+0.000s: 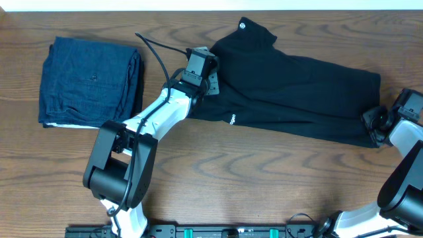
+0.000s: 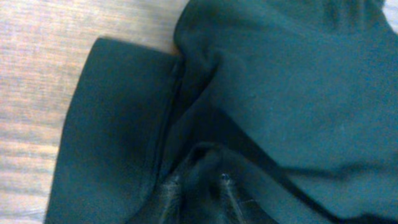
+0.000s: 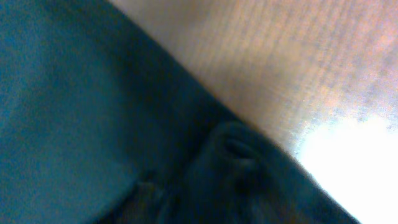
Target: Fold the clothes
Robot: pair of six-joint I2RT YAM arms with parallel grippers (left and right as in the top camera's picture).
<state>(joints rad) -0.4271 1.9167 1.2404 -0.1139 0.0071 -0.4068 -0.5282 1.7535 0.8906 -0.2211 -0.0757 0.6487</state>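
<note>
T-shirt (image 1: 297, 82), the black one, lies stretched in a long slanted band across the upper right of the table (image 1: 264, 185), with its small white logo (image 1: 232, 119) on the near edge. My left claw (image 1: 213, 84) sits on the shirt's left end and it's opening. In the wrist view a ridge of cloth pokes up between my two fingers (image 2: 169, 198), with a sleeve (image 2: 112, 124) flopped flat just beside. My right claw (image 1: 372, 121) is at the far right corner, opening too. That view's blurry, but a knob of cloth bunches right at the tips. Other stuff: a folded blue denim garment (image 1: 89, 82) sits well apart on the left, and a black cable (image 1: 153, 51) loops off my left arm over the wood between the two.
</note>
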